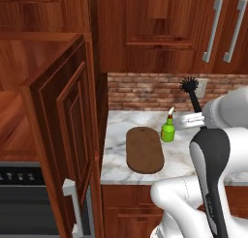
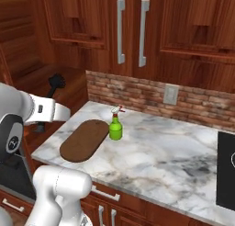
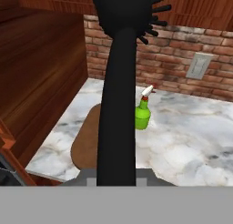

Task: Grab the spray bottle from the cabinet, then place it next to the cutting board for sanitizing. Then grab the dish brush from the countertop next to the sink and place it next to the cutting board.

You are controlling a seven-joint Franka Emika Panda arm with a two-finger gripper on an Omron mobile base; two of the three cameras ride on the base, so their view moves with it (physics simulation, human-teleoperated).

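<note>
While clamped by its thin handle, dish brush (image 3: 117, 95) held upright, bristle head (image 1: 189, 84) topmost, well above the countertop (image 2: 174, 161). Runs up the middle of the hand view, black handle rising from the bottom edge to the flared head near the top. Gripper (image 1: 197, 120) nearly closed, pinching the lower handle; fingers themselves mostly hidden behind the white hand, so contact read from the brush standing out of the hand. Seen from the right base view, brush head (image 2: 57, 81) dark against the wooden cabinet (image 2: 41, 78), beyond the left end of the counter and apart from anything on it.

Below and ahead, spray bottle (image 2: 115, 124) upright on the marble, lime-green body, white trigger with red tip, just beside the far right edge of the cutting board (image 2: 84, 140); whether touching the board, cannot tell. Board flat, dark brown, oblong with rounded ends, lying near the counter's left end.

Brick backsplash (image 2: 137, 94) behind the counter, grey wall outlet (image 2: 170, 94) set in it. Upper wall cabinets (image 2: 133, 27) above with paired vertical grey handles. Cabinet door (image 1: 68, 130) standing open at left in the left base view, bar handle (image 1: 73, 205) near its lower edge. Black cooktop (image 2: 226, 170) at the counter's right.
</note>
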